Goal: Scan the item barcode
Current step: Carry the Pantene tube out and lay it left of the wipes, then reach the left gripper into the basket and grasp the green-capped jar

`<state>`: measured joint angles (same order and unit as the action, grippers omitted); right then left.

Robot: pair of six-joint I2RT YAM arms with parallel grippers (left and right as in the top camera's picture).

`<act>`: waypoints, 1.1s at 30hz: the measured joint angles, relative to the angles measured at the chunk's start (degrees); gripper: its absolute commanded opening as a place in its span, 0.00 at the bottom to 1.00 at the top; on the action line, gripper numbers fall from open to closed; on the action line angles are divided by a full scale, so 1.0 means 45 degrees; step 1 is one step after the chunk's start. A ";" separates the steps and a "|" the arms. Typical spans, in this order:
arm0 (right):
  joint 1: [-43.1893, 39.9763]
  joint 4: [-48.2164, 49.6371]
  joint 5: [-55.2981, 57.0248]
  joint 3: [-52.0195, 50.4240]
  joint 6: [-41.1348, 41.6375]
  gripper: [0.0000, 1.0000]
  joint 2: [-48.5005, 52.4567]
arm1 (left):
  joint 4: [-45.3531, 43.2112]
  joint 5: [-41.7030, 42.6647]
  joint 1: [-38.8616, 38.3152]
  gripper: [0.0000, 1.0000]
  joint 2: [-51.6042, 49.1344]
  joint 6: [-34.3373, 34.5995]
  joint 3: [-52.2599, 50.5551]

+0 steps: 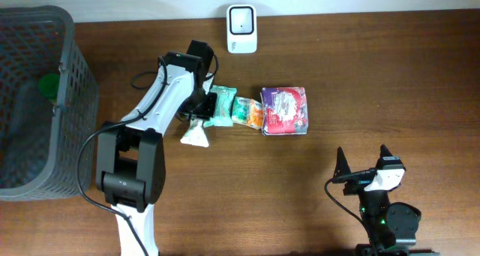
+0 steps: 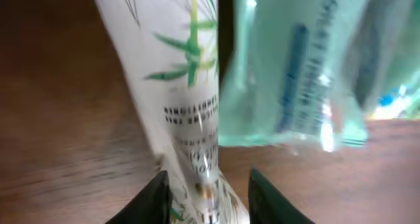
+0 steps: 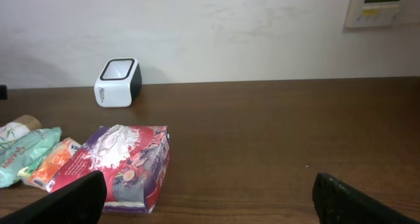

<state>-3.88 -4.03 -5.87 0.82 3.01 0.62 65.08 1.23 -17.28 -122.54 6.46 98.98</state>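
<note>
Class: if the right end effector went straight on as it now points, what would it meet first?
Likely nothing before the back wall; the purple packet lies left of its line.

1. The brown wooden table (image 1: 375, 76) carries everything here.
2. A white scanner (image 1: 241, 29) stands at its far edge, by the wall.
3. Near the middle lie four packs in a close row: white packet (image 1: 196, 134), green packet (image 1: 223, 107), orange packet (image 1: 249, 112), purple packet (image 1: 285, 109).
4. A dark basket (image 1: 75, 76) is at the left end, and it seems to stand on the table.
</note>
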 measured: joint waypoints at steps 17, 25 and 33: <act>0.0000 -0.0005 0.0000 0.0000 0.0000 0.99 0.0000 | 0.5440 -0.0345 0.0899 0.96 -0.0068 -0.0005 1.0841; 0.0000 0.0000 0.0000 0.0000 0.0005 0.99 0.0000 | 0.5076 -0.0869 0.5202 0.99 -0.0078 0.1069 1.5198; 0.0000 0.0000 0.0000 0.0000 -0.0005 0.99 0.0000 | 0.4036 -0.1044 0.9301 0.99 -0.0078 0.1219 1.5115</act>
<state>-3.88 -4.03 -5.87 0.82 2.98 0.62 83.24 -3.46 24.58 -122.89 11.94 167.00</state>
